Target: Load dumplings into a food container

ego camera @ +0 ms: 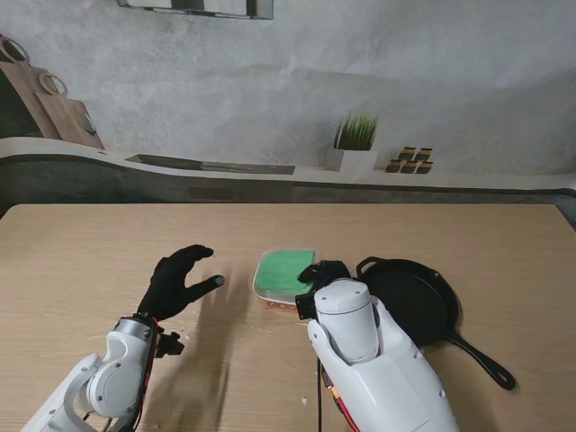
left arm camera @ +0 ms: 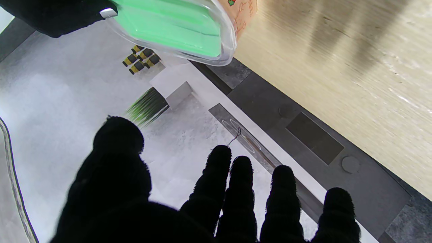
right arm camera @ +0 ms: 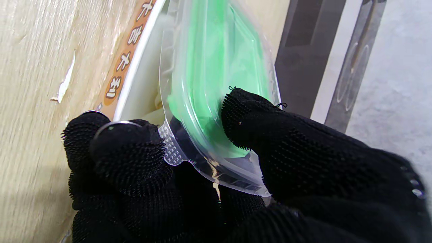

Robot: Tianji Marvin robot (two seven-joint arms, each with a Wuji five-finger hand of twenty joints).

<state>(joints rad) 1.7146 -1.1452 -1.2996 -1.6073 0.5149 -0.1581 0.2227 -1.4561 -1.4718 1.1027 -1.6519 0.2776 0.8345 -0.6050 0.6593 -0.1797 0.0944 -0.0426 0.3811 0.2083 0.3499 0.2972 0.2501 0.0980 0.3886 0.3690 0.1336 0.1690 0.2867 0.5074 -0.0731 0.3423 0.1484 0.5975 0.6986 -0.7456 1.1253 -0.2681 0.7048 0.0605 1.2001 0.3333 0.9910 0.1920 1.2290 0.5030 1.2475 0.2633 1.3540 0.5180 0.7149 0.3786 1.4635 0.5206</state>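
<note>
Your right wrist view shows what the stand view hides: your right hand (right arm camera: 209, 162) pinches the clear lid (right arm camera: 216, 84) at its corner, thumb on the green top, fingers (right arm camera: 128, 152) under the rim, with a gap open over the white container (right arm camera: 141, 74). From the stand, that container (ego camera: 270, 299) sits mid-tabletop just left of a black pan (ego camera: 418, 301). Your left hand (ego camera: 180, 281) hovers spread, holding nothing, near the container's left side. The wooden tabletop (ego camera: 90, 261) meets a grey counter (ego camera: 216, 167) carrying a potted plant (ego camera: 353, 142). I cannot tell the container's long axis.
</note>
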